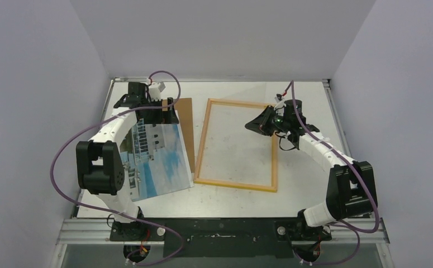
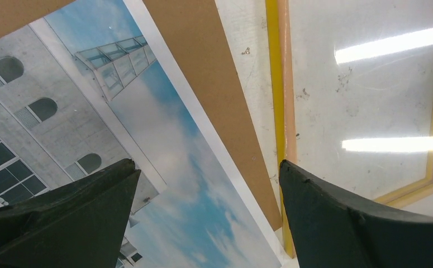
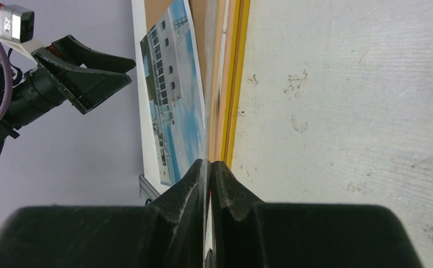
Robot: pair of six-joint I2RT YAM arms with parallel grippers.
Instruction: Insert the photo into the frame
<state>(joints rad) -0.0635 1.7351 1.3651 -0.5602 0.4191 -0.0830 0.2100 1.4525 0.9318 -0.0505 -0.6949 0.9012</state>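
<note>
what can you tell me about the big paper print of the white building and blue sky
The large rectangular paper photo lies flat, picture side up, on the left half of the table, slightly rotated. It shows a pale building with arched windows, blue sky and clouds inside a thin white border. It rests on the brown fibreboard panel, which sticks out along its right edge. The open left gripper hangs above it; nothing grips it.
</note>
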